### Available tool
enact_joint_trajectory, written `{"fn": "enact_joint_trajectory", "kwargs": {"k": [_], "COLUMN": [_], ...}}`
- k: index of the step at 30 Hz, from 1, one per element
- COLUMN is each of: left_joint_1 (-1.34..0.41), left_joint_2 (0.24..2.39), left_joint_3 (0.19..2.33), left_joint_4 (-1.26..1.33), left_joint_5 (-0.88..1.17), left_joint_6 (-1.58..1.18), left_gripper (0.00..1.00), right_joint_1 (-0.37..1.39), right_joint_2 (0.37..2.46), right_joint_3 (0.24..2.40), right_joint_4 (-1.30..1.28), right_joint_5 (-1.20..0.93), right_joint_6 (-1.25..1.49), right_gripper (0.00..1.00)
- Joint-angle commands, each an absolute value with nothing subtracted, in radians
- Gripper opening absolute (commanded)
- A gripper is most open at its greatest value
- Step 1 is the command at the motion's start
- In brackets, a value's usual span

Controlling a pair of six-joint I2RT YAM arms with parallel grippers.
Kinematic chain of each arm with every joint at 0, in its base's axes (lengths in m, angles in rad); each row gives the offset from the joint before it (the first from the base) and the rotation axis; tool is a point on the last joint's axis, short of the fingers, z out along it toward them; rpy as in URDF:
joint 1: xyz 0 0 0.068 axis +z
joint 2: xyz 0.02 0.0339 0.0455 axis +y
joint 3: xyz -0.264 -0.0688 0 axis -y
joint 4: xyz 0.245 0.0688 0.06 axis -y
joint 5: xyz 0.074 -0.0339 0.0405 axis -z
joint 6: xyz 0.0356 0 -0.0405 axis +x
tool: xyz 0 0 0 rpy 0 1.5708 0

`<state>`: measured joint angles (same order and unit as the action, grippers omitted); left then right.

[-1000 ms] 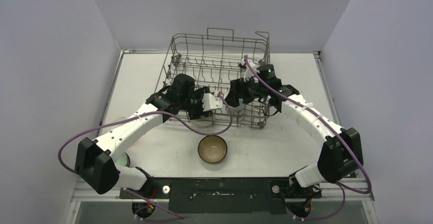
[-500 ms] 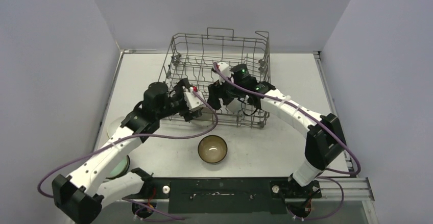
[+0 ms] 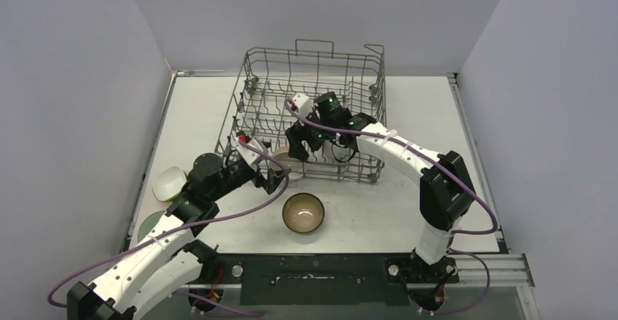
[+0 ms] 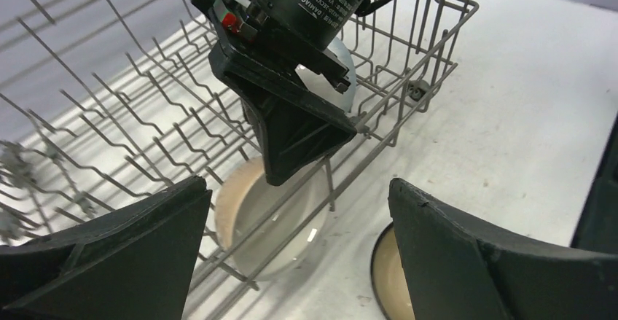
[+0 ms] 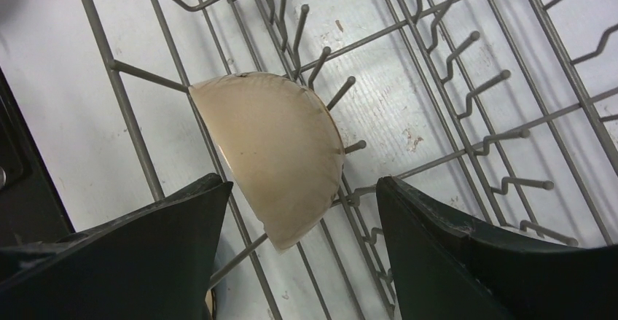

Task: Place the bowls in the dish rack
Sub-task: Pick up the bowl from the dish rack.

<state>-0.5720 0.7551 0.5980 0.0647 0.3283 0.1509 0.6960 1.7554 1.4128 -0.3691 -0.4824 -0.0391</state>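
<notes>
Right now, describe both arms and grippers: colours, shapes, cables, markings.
The left arm and right arm have white links with black joint housings. A purple cable trails along each. The left gripper and right gripper have black wedge-shaped fingers. The right wrist shows green lights.

1 dish rack [image 3: 312, 68]. 5 bowls visible: 2 in rack, a beige bowl [image 5: 273, 145] & a white bowl [image 4: 348, 79]; 3 on worktop [image 3: 430, 101], a tan bowl [image 3: 303, 213] centre, 2nd white bowl [image 3: 169, 181] & pale green bowl [image 3: 148, 225] at left edge.

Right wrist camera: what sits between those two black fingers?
A beige bowl, on edge among the dish rack's tines; the right gripper is open above it, as the right wrist view shows.
</notes>
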Motion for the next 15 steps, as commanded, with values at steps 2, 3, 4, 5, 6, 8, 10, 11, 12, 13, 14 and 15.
{"fn": "enact_joint_trajectory", "kwargs": {"k": [2,3,4,5,6,8,10,11,12,13,14,15], "left_joint_1": [-0.565,-0.565,-0.565,-0.564,-0.564,-0.565,-0.565,-0.564,-0.564,-0.565,-0.565,-0.565], "left_joint_2": [0.734,0.735,0.736,0.737,0.739,0.739,0.737,0.733,0.731,0.727,0.725,0.722], "left_joint_3": [0.528,0.522,0.518,0.515,0.512,0.513,0.515,0.517,0.518,0.519,0.521,0.522], "left_joint_4": [0.275,0.278,0.278,0.275,0.271,0.264,0.258,0.257,0.257,0.258,0.258,0.258], "left_joint_5": [0.294,0.289,0.281,0.275,0.269,0.261,0.243,0.233,0.225,0.219,0.217,0.212], "left_joint_6": [-0.075,-0.085,-0.097,-0.106,-0.110,-0.112,-0.124,-0.129,-0.135,-0.141,-0.146,-0.151], "left_gripper": [0.92,0.92,0.92,0.92,0.92,0.92,0.92,0.92,0.92,0.92,0.92,0.92], "right_joint_1": [0.729,0.728,0.726,0.726,0.725,0.725,0.730,0.733,0.737,0.739,0.741,0.742], "right_joint_2": [1.791,1.790,1.785,1.776,1.767,1.757,1.767,1.779,1.791,1.804,1.816,1.826], "right_joint_3": [1.469,1.468,1.465,1.458,1.453,1.446,1.451,1.457,1.464,1.472,1.478,1.482], "right_joint_4": [-0.419,-0.419,-0.412,-0.405,-0.398,-0.394,-0.396,-0.402,-0.411,-0.420,-0.427,-0.428], "right_joint_5": [-0.525,-0.531,-0.530,-0.532,-0.539,-0.554,-0.559,-0.564,-0.567,-0.568,-0.570,-0.571], "right_joint_6": [-0.145,-0.155,-0.155,-0.155,-0.157,-0.168,-0.178,-0.186,-0.196,-0.206,-0.214,-0.219], "right_gripper": [0.76,0.76,0.76,0.76,0.77,0.79,0.79,0.79,0.77,0.75,0.73,0.70]}}
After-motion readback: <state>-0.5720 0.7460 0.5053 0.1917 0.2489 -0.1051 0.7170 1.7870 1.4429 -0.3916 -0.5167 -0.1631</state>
